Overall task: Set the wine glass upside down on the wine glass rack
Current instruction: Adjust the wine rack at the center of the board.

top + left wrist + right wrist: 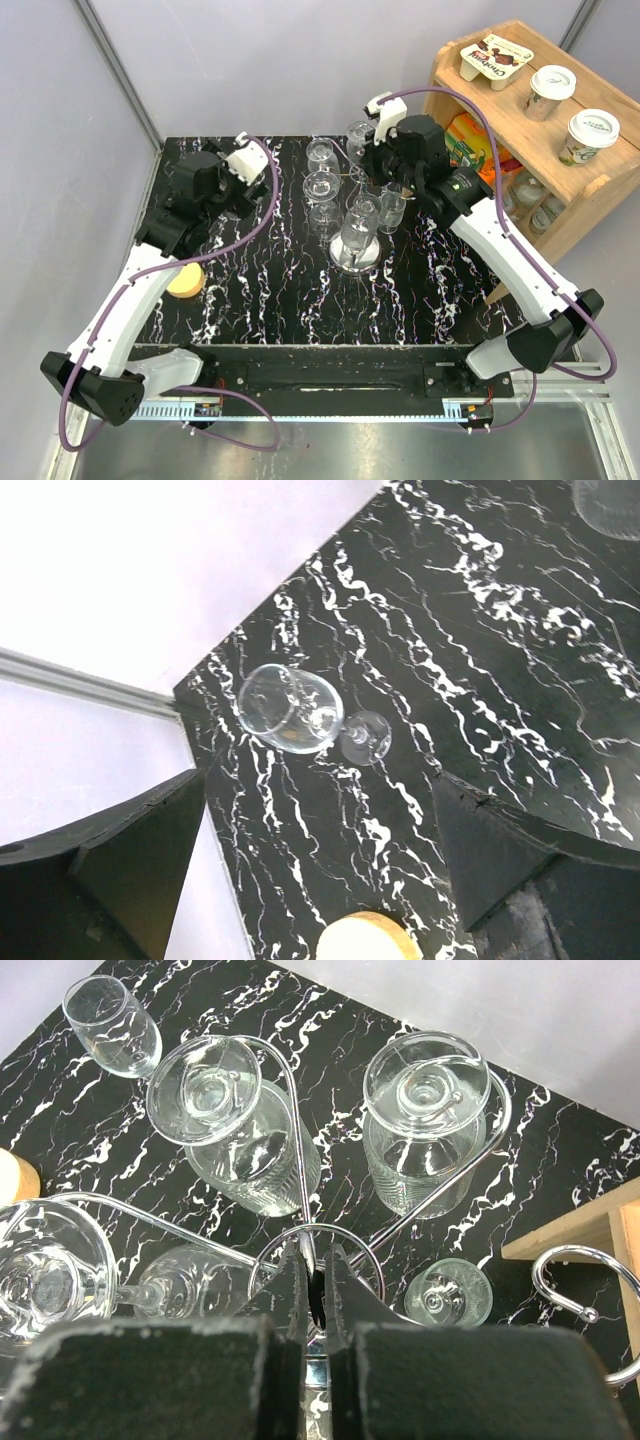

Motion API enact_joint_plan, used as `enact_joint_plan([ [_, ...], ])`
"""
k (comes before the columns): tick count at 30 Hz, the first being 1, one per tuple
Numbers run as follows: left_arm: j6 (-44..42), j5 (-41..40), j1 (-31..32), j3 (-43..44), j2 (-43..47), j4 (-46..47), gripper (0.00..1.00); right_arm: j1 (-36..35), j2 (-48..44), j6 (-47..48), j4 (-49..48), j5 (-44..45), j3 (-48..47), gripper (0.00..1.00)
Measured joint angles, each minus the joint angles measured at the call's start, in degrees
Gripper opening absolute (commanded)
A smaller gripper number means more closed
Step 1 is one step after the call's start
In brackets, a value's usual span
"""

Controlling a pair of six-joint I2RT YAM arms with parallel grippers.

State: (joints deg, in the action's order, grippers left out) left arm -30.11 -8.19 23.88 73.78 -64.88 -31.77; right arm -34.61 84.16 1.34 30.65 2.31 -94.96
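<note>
Overhead, the wine glass rack [360,228] stands mid-frame, hung with upturned glasses. The right gripper [378,172] is at its top and the left gripper [232,165] sits in the upper left. From the left wrist, wide-open, empty jaws frame the wine glass [295,715], which stands upright on the table [480,630], probably lined up for a pick. From the right wrist, the fingers [292,1295] are pinched shut on the rack's central wire, likely steadying it.

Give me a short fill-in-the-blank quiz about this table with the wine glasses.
The clear wine glass on the black marble table stands on its ____.
On the left gripper, the jaws stand ____.
Glasses on the shiny chrome wire rack hang ____ down.
Missing: foot; open; upside.
</note>
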Motion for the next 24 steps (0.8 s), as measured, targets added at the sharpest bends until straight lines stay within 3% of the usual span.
enact_joint_plan([
  [7,1.4,-2.0,-1.4,3.5,-2.2,0.8,0.99,-0.2,-0.6,-3.4,-1.1,1.7,1.2,0.04],
  [16,1.8,-2.4,-1.5,3.8,-2.8,0.8,0.99,-0.3,-2.1,-7.0,-2.9,0.2,3.6,0.28],
  [19,1.8,-2.4,-1.6,4.0,-3.0,0.8,0.99,-0.5,-2.8,-8.5,-3.1,-1.0,4.5,0.45],
  [24,1.8,-2.4,-1.6,4.5,-3.7,0.8,0.99,-0.5,-3.5,-8.3,-2.1,-1.6,5.9,0.53],
])
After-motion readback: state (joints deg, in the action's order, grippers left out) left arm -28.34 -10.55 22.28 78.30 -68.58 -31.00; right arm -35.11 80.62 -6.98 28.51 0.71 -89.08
